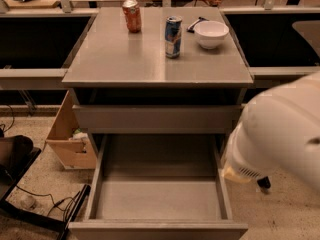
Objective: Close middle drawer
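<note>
The middle drawer (157,201) is pulled far out of the grey cabinet (115,59) toward the camera. It is a long grey tray with nothing in it, and its front panel (157,230) lies at the bottom edge of the view. Above it another grey drawer front (157,118) stands only slightly out. My white arm (280,134) fills the right side, blurred and close to the camera. The gripper's end (234,173) shows as a cream tip beside the open drawer's right wall, apart from it.
On the cabinet top stand an orange can (132,16), a blue can (173,36) and a white bowl (211,34). A cardboard box (70,139) sits on the floor at the left. Cables and a black frame (45,209) lie at the lower left.
</note>
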`<state>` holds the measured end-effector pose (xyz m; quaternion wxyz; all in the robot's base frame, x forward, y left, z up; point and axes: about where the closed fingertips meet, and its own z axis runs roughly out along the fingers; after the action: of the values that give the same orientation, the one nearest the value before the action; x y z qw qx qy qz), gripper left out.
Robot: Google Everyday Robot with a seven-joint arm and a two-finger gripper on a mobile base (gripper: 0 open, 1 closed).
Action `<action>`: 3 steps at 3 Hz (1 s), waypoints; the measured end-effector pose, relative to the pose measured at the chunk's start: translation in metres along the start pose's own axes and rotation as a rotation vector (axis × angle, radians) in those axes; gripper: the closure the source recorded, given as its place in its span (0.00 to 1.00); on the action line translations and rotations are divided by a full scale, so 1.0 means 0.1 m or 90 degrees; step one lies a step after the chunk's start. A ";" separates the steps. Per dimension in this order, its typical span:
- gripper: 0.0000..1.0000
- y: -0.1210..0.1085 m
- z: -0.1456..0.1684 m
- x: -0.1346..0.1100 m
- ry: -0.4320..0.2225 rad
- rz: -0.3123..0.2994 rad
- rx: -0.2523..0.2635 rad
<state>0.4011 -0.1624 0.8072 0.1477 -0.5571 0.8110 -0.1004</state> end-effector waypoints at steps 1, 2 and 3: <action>0.86 0.51 0.70 0.19 0.018 0.006 -0.052; 1.00 0.91 1.32 0.33 -0.008 0.030 -0.095; 1.00 0.91 1.32 0.33 -0.008 0.030 -0.095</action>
<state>0.3573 -0.1603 0.6496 0.1130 -0.5482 0.8280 -0.0329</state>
